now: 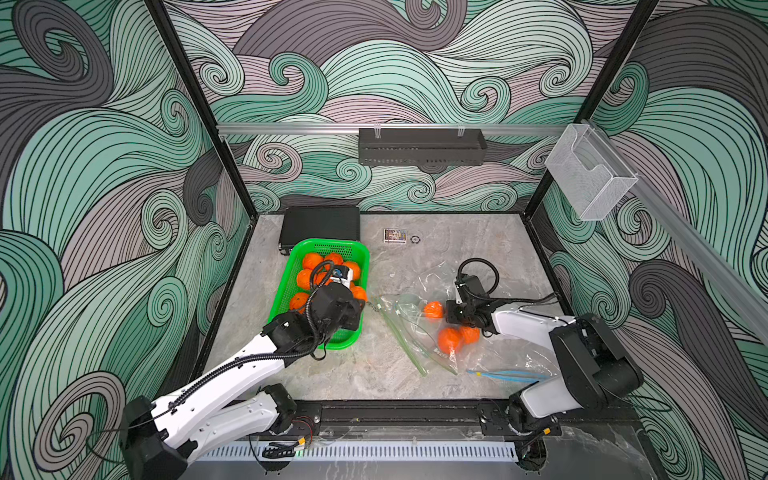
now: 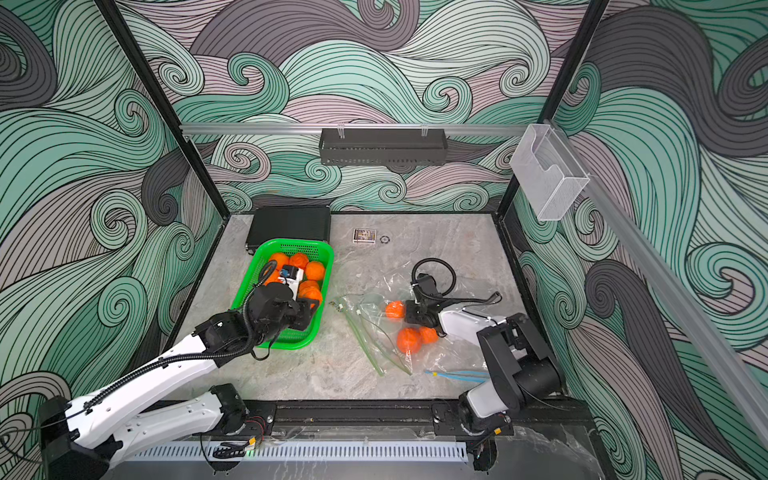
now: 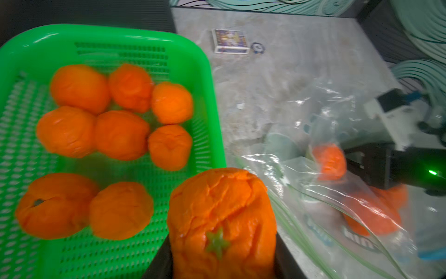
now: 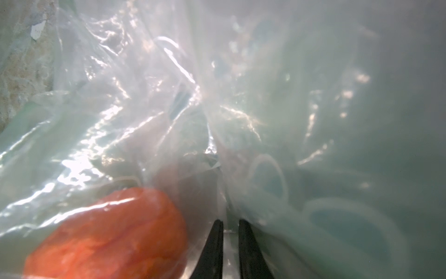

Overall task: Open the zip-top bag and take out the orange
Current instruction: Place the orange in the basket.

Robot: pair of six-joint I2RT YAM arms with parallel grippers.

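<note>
While the left gripper (image 3: 222, 263) clamps an orange (image 3: 220, 207) over the green basket (image 3: 96, 31), the right gripper (image 4: 230, 229) — jaws nearly together — pinches the zip-top bag (image 4: 135, 101).

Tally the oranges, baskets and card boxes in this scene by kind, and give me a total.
Oranges: 12 visible (8 in the green basket, 3 in the bag, 1 held orange in the left gripper)
Green basket: 1
Card box: 1
Total: 14
</note>
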